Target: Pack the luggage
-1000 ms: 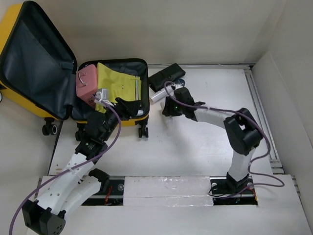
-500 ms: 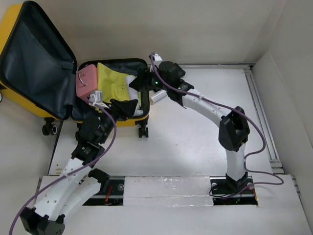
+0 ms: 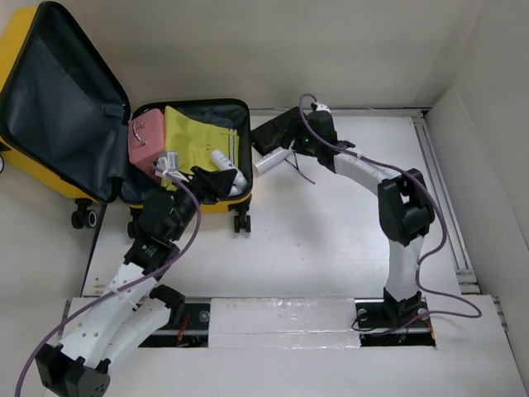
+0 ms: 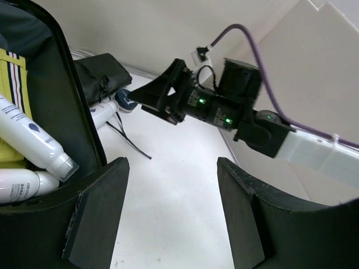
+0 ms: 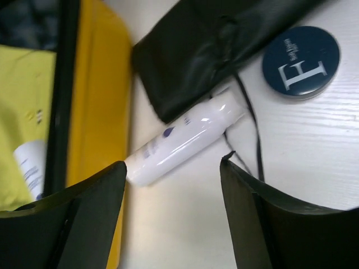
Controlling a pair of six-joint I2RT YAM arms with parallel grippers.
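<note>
The left gripper [image 3: 220, 182] hovers at the near right corner of the luggage [image 3: 50, 107], a small bright-yellow hard-shell suitcase with black zipper trim and dark grey fabric lining. The luggage lies open, with its lid propped up far to the gripper's left. The gripper's fingers [image 4: 95, 218] are spread wide with nothing between them. In the left wrist view the dark side wall of the luggage [image 4: 73, 112] stands just left of the left finger. Two white plastic bottles [image 4: 31, 134] lie inside, just past that wall, on a yellow cloth [image 3: 198, 136]. Farther to this gripper's left sits a small pink case with a handle [image 3: 149, 145].

The right gripper [image 3: 289, 149] hangs over the white table [image 3: 331, 248], with the luggage to its left and apart from it. Its fingers [image 5: 84, 218] are parted and empty. Below the gap between them a loose white bottle [image 5: 185, 137] lies slantwise on the table, its lower end just beside the yellow shell of the luggage [image 5: 98, 84]. Beyond the fingertips a black fabric pouch [image 5: 213, 50] lies against the bottle's far end. A round navy tin [image 5: 301, 60] marked with a white letter F sits beyond the right finger. A thin black cord [image 5: 255, 140] trails from the pouch past the bottle.
</note>
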